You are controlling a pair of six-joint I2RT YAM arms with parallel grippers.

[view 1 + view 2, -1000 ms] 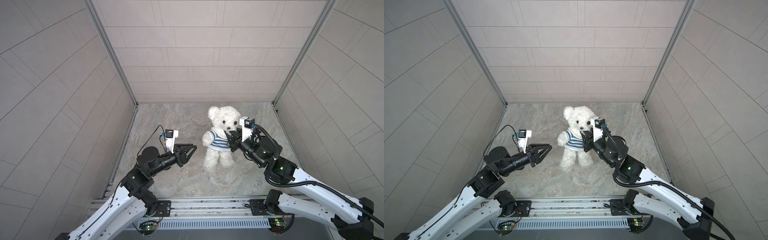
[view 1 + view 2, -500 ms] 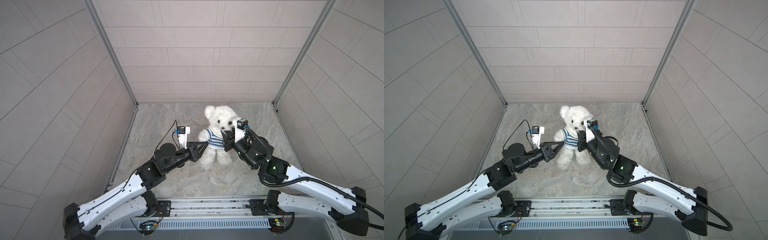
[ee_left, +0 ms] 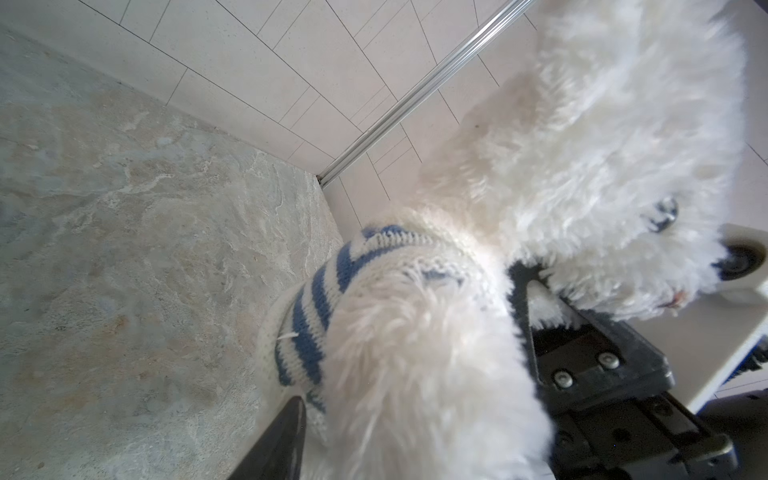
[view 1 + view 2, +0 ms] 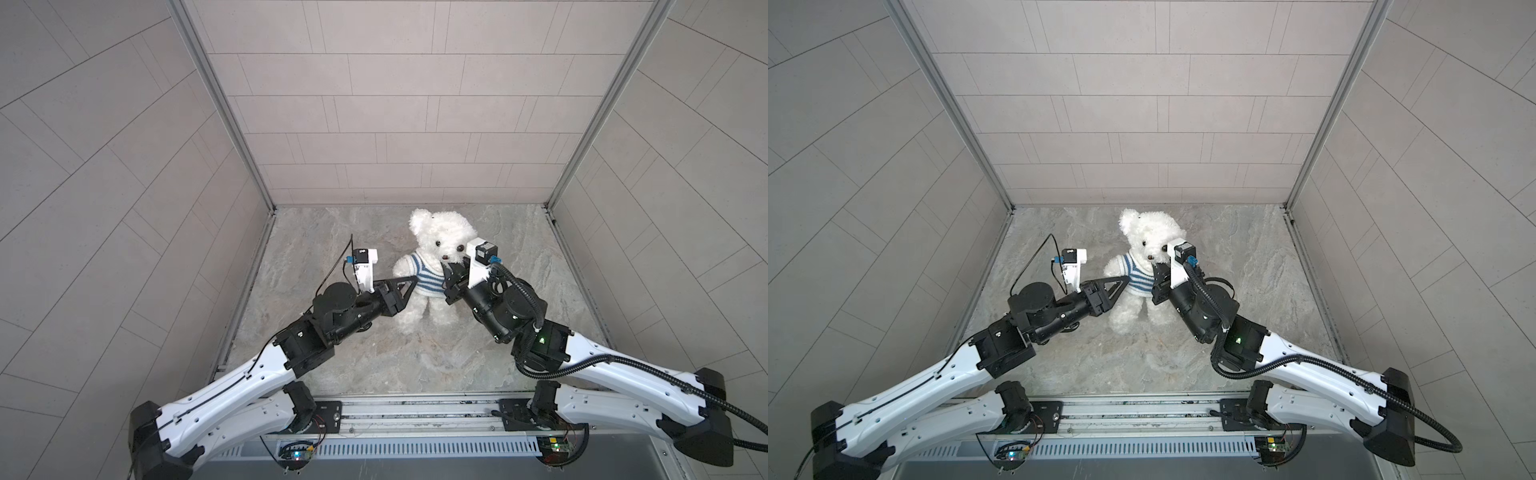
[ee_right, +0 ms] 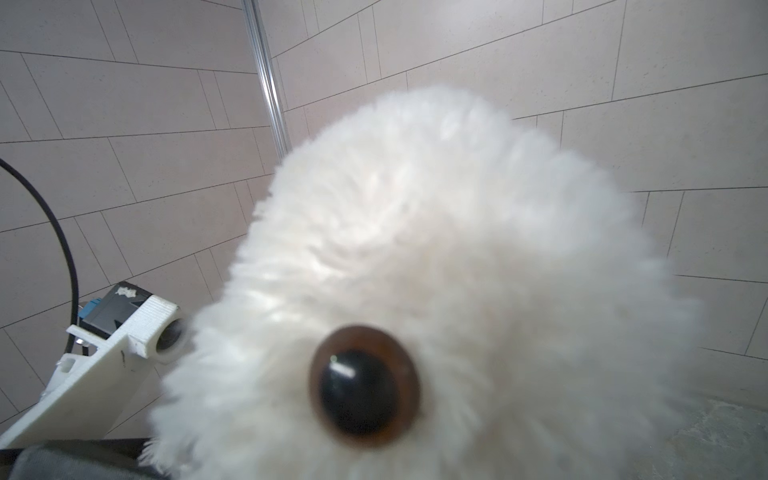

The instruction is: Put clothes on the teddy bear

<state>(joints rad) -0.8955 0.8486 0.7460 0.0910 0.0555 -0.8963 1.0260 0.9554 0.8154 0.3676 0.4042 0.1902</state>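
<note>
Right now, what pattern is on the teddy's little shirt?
Blue and white stripes on the shirt, clearest in the left wrist view.

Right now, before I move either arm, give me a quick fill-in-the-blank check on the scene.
The teddy bear wears a blue-and-white ___ shirt.
The teddy bear is ___, not lying down.
The left gripper has its open jaws on either side of the bear's ___.
Missing words: striped; upright; arm.
</note>
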